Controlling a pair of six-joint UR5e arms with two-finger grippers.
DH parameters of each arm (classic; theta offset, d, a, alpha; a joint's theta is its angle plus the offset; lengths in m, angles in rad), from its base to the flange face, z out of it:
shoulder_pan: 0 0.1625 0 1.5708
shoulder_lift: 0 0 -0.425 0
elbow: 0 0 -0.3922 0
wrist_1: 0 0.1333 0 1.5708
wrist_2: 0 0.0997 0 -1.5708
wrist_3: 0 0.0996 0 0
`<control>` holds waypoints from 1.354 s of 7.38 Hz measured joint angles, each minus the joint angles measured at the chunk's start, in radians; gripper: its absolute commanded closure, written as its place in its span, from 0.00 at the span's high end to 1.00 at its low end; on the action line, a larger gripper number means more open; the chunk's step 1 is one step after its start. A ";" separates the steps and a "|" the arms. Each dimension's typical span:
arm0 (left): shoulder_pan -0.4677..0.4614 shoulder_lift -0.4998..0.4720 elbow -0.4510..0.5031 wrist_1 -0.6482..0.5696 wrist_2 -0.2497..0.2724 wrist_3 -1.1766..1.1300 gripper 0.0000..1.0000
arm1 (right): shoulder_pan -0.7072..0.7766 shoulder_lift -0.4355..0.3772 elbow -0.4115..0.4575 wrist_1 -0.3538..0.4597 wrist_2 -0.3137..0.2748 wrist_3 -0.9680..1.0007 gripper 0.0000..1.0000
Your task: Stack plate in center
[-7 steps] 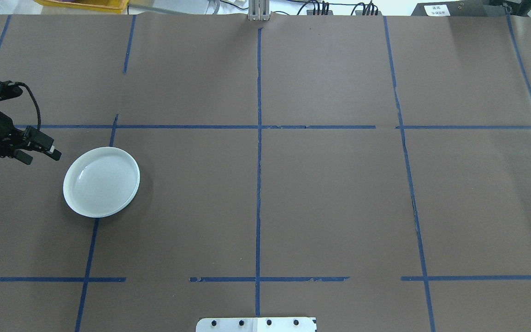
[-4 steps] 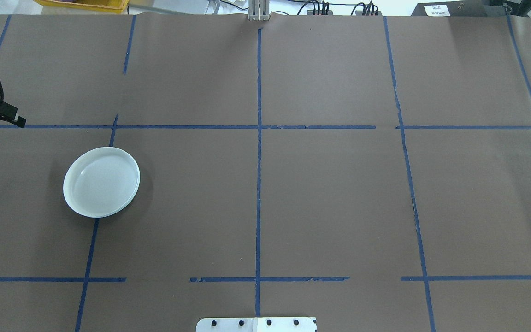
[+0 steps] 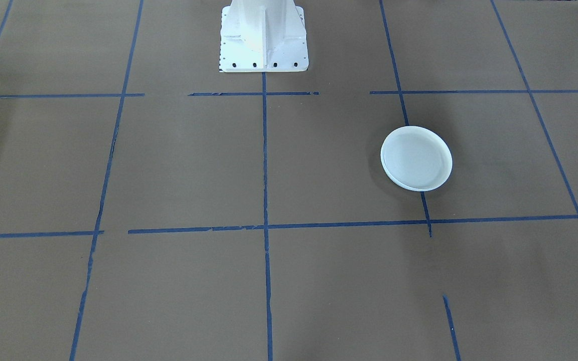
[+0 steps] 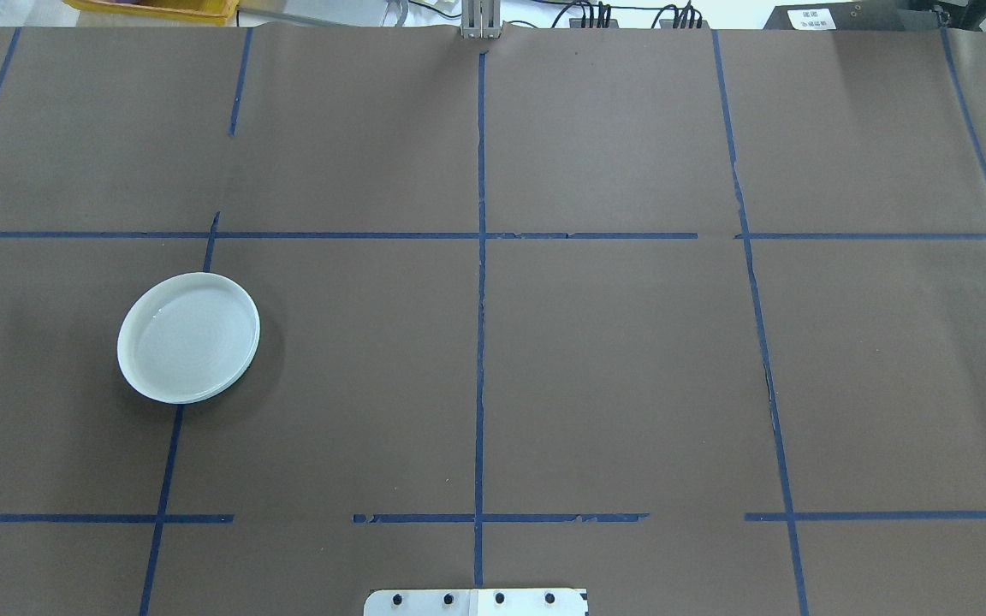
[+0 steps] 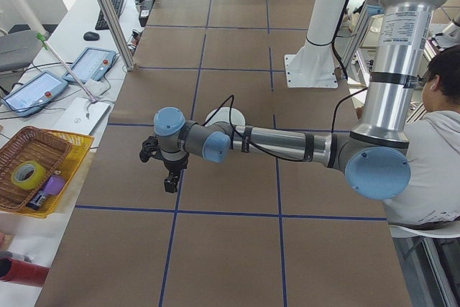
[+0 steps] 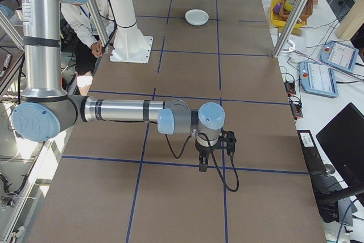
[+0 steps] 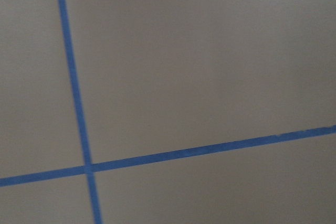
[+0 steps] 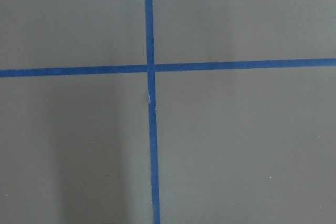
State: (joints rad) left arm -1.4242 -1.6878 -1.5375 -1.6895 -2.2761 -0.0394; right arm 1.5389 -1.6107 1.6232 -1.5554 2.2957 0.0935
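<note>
A stack of pale plates [image 4: 188,338] rests on the left half of the table, also seen as plates [image 3: 416,158] from the front. The top plate shows faint concentric ridges, and rims of plates under it peek out at its edge. The lower plates are hidden; only those rims show. My left gripper [image 5: 169,185] hangs over the table's left end, well clear of the stack [image 5: 224,114]; I cannot tell its state. My right gripper [image 6: 202,166] hovers over the far right end, far from the plates [image 6: 197,16]; I cannot tell its state either.
Blue tape lines [image 4: 480,257] divide the brown table cover into squares. The white robot base [image 3: 263,35] stands at mid-table on the robot's side. A yellow tray with a basket [image 5: 36,170] sits off the far long edge, near the left end. A seated person [image 5: 431,141] is behind the robot.
My left gripper, open beside the stack's upper left earlier, has pulled back leftward and left the overhead view. The plate stack has not moved.
</note>
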 measured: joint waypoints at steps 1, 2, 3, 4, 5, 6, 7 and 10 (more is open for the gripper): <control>-0.038 0.008 -0.006 0.083 -0.017 0.060 1.00 | 0.000 0.000 0.000 0.000 0.000 0.000 1.00; -0.072 0.030 -0.008 0.125 -0.050 0.086 1.00 | 0.000 0.000 0.000 0.000 -0.001 -0.001 1.00; -0.097 0.051 -0.009 0.141 -0.079 0.096 1.00 | 0.000 0.000 0.000 0.000 -0.001 -0.001 1.00; -0.111 0.062 -0.010 0.146 -0.098 0.099 1.00 | 0.000 0.000 0.000 0.000 0.000 -0.001 1.00; -0.116 0.071 -0.013 0.145 -0.108 0.098 1.00 | 0.000 0.000 0.000 0.000 0.000 0.000 1.00; -0.118 0.081 -0.017 0.143 -0.108 0.097 1.00 | 0.000 0.000 0.000 0.000 -0.001 0.000 1.00; -0.118 0.085 -0.017 0.141 -0.105 0.097 1.00 | 0.000 0.000 0.000 0.000 -0.001 0.000 1.00; -0.119 0.087 -0.010 0.140 -0.103 0.096 1.00 | 0.000 0.000 0.000 0.000 0.001 0.000 1.00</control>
State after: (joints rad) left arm -1.5427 -1.6012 -1.5474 -1.5492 -2.3793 0.0564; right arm 1.5386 -1.6107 1.6229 -1.5555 2.2962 0.0932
